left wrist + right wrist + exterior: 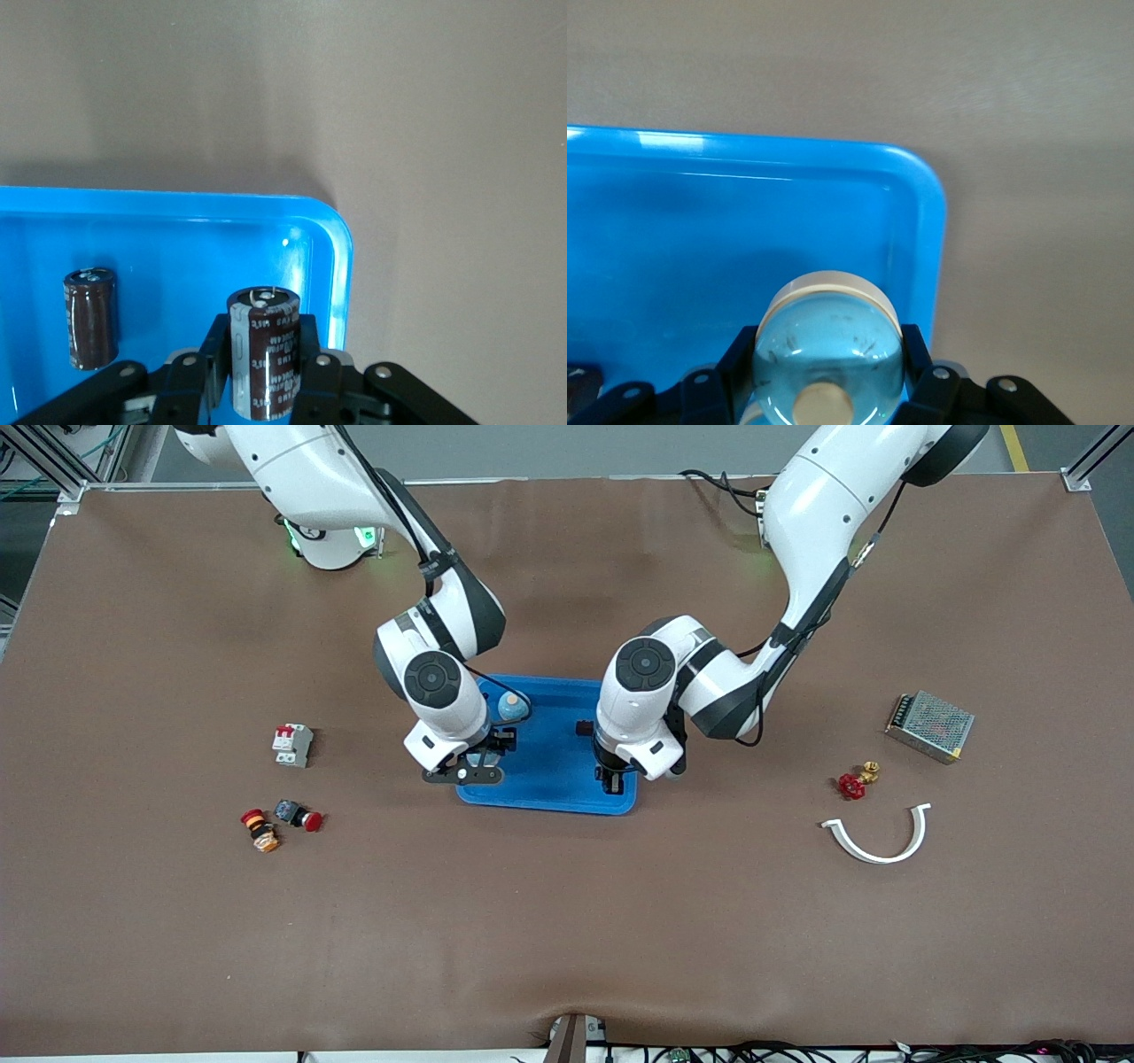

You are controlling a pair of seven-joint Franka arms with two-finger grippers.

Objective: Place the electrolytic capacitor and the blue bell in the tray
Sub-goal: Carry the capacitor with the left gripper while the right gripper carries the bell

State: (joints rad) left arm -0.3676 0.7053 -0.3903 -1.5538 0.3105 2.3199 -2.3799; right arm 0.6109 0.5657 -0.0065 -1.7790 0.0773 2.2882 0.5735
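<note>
Both grippers hang over the blue tray (549, 779): left gripper (266, 390) clamped on one electrolytic capacitor (263, 350), a second capacitor (90, 317) lying inside; right gripper (828, 390) clamped on a blue bell (828, 345); another bell (510, 707) in the tray.

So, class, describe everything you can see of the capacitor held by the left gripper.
The electrolytic capacitor is a short dark brown cylinder with a pale stripe, faint printing and a silvery metal top. It lies on its side, clamped in the left gripper, over a corner of the blue tray. A second capacitor lies apart in the tray.
</note>
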